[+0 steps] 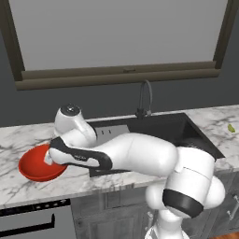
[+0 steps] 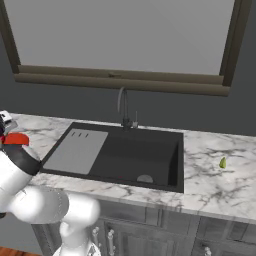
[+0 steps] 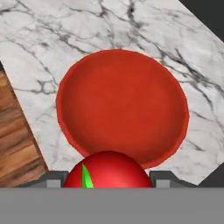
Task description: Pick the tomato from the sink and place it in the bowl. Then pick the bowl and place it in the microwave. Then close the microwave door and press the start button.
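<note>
Red and glossy, the small round tomato (image 3: 108, 169) sits pinched in the hand (image 3: 107, 180) above the shallow red bowl (image 3: 122, 105) on the marble worktop (image 3: 61, 39), ready for release.

Arm stretched left, gripper closed on the tomato

The white arm bends low and reaches leftward, wrist turned downward. The gripper (image 3: 108, 183) points down, its fingers (image 3: 51, 180) standing wide, clamped on either side of the tomato (image 3: 109, 170).
</note>
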Controlling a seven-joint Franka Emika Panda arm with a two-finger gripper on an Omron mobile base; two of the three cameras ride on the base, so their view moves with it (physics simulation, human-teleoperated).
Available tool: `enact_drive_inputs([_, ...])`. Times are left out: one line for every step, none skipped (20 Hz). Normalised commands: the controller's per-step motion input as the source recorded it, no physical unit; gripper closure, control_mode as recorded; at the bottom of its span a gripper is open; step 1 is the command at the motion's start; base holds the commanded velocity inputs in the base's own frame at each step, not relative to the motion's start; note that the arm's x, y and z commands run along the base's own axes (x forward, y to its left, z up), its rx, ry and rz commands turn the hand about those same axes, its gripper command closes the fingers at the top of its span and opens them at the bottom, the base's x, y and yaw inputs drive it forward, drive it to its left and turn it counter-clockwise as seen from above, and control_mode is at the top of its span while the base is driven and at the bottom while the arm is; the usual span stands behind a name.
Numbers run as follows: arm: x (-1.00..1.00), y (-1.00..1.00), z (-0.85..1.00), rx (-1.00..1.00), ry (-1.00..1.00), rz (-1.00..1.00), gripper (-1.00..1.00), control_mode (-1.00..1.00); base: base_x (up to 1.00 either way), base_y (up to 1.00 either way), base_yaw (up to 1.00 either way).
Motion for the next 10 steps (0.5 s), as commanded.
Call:
enact_drive_inputs([0.53, 0.49, -0.64, -0.07, 0.0, 0.02, 1.0, -1.0, 0.0, 0.0, 0.0])
enact_drive_inputs([0.62, 0.39, -0.69, -0.04, 0.0, 0.03, 1.0, -1.0, 0.0, 0.0, 0.0])
enact_drive_inputs([0.58, 0.38, -0.7, -0.04, 0.0, 0.03, 1.0, -1.0, 0.0, 0.0, 0.0])
enact_drive_inputs([0.55, 0.41, -0.67, -0.03, 0.01, 0.02, 1.0, -1.0, 0.0, 0.0, 0.0])
enact_drive_inputs([0.48, 0.29, -0.48, 0.0, 0.0, 0.0, 1.0, -1.0, 0.0, 0.0, 0.0])
enact_drive_inputs([0.3, 0.06, -0.4, 0.0, 0.0, 0.0, 1.0, -1.0, 0.0, 0.0, 0.0])
enact_drive_inputs([0.29, 0.04, -0.41, 0.0, 0.0, 0.0, 1.0, -1.0, 0.0, 0.0, 0.0])
enact_drive_inputs([0.26, 0.0, -0.4, 0.0, 0.0, 0.0, 1.0, -1.0, 0.0, 0.0, 0.0])
enact_drive_inputs([0.14, 0.0, -0.36, 0.0, 0.0, 0.0, 1.0, -1.0, 0.0, 0.0, 0.0])
enact_drive_inputs([0.11, 0.0, -0.39, 0.0, 0.0, 0.0, 1.0, -1.0, 0.0, 0.0, 0.0])
